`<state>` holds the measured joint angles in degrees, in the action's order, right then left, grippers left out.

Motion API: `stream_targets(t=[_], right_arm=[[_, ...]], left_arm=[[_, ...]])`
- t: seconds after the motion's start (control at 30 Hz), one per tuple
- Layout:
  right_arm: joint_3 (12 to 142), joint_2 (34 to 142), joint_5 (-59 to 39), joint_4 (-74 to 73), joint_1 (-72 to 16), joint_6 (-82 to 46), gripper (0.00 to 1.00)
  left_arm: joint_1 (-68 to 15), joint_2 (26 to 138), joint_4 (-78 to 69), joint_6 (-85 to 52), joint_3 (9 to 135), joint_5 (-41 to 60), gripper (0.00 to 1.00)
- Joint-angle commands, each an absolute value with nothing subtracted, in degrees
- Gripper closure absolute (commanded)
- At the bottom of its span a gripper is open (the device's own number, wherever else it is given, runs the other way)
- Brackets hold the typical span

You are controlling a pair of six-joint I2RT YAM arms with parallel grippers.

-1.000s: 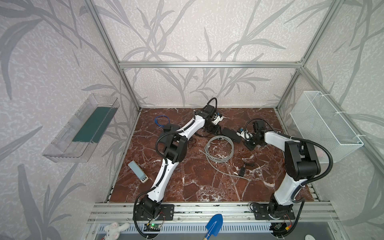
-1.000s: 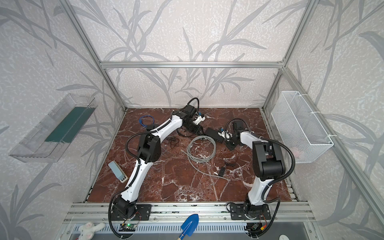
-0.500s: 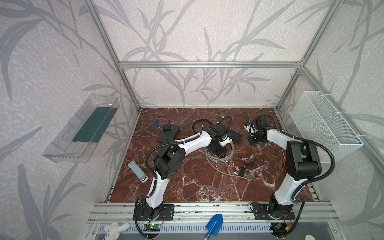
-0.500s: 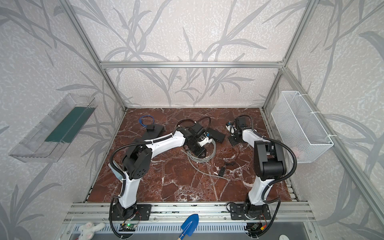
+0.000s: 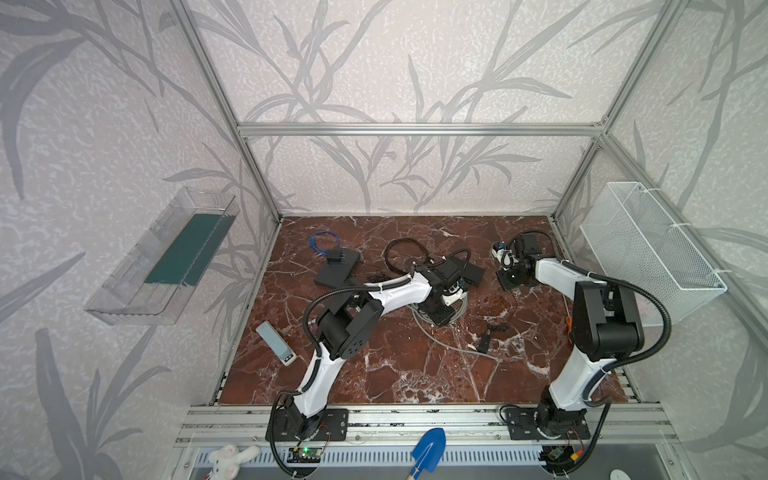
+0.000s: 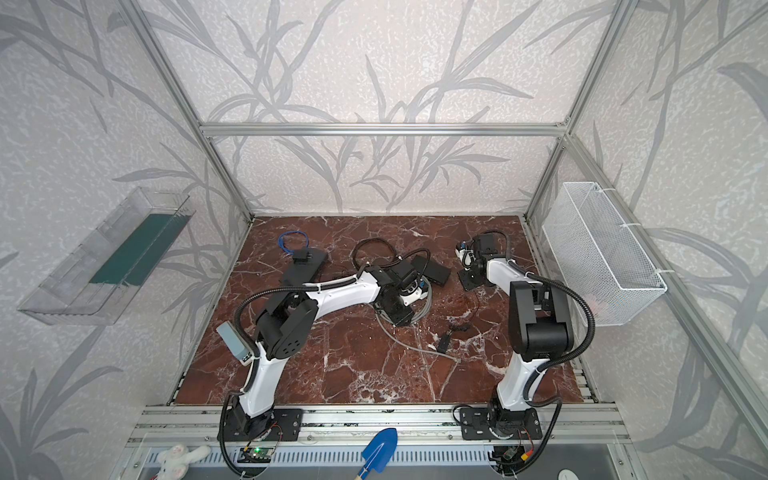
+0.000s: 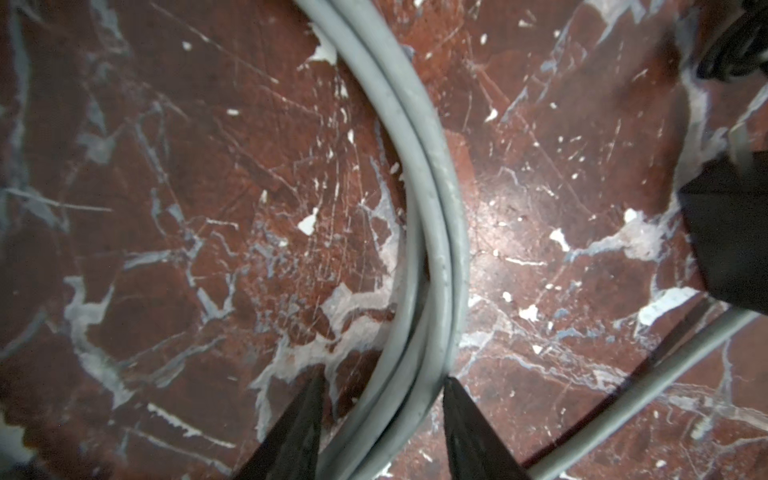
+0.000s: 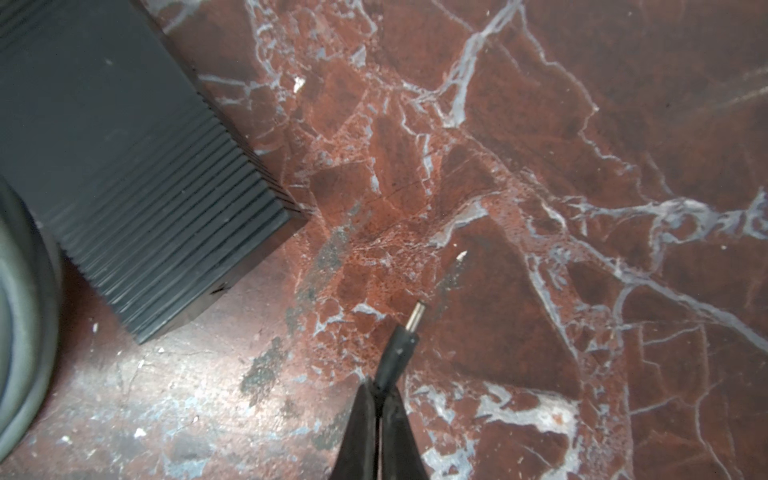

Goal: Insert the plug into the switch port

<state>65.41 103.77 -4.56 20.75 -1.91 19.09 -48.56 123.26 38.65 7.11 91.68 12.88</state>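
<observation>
Fingers of the right gripper [image 8: 380, 388] pinch shut on the black plug [image 8: 405, 332], its metal tip over the marble floor [image 8: 623, 124], near a corner of the ribbed switch [image 8: 124, 166] but apart from it. Left gripper [image 7: 382, 378] stands open, 2 fingers [image 7: 295, 428] astride the coiled grey cable [image 7: 432, 187]; in both top views the switch [image 5: 473, 272] [image 6: 437, 271] lies between the 2 grippers.

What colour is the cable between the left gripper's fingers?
Grey; the cable is clearest in the left wrist view.

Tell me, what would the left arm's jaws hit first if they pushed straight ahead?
Probably the coiled grey cable, lying between the open jaws of the left gripper, with the red marble tabletop right beneath; depth is hard to judge.
</observation>
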Motion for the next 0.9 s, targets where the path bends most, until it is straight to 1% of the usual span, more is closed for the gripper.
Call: stream_targets(t=[0.0, 0.07, 0.1, 0.2, 0.3, 0.43, 0.53, 0.67, 0.77, 0.87], right_arm=[[67.0, 101.9, -5.3, 20.5, -1.9, 18.1, 1.0], [67.6, 102.0, -5.4, 20.5, -1.9, 17.9, 1.0], [67.7, 102.0, -5.6, 20.3, -1.9, 17.7, 1.0], [67.9, 101.9, -6.7, 19.7, -1.9, 16.7, 1.0], [67.4, 101.9, -8.3, 18.8, -2.4, 16.1, 1.0], [66.9, 102.5, -9.0, 18.7, -4.1, 16.5, 1.0], [67.4, 102.6, -9.2, 19.3, -5.3, 17.2, 1.0], [67.8, 102.6, -9.2, 19.2, -5.4, 16.9, 1.0], [68.6, 103.5, -8.2, 19.6, -5.4, 16.5, 1.0], [69.5, 104.1, -7.3, 20.2, -5.4, 16.0, 1.0]], left_arm=[[-49.7, 125.9, 42.7, 10.8, 91.8, 10.5, 0.61], [-49.7, 125.3, 44.6, 11.5, 91.1, 9.4, 0.68], [-49.6, 124.5, 45.3, 11.9, 90.0, 8.8, 0.7], [-48.1, 120.5, 46.2, 12.0, 85.3, 10.7, 0.8], [-46.7, 115.7, 47.5, 12.2, 80.7, 11.8, 0.81], [-45.3, 111.5, 50.6, 12.0, 77.6, 13.9, 0.82], [-44.7, 109.5, 52.7, 9.3, 76.3, 15.6, 0.87], [-44.7, 103.0, 48.4, 6.2, 72.5, 17.0, 0.87], [-44.7, 100.0, 47.8, 6.1, 73.5, 18.6, 0.88], [-44.7, 99.0, 50.7, 6.3, 75.4, 20.9, 0.88]])
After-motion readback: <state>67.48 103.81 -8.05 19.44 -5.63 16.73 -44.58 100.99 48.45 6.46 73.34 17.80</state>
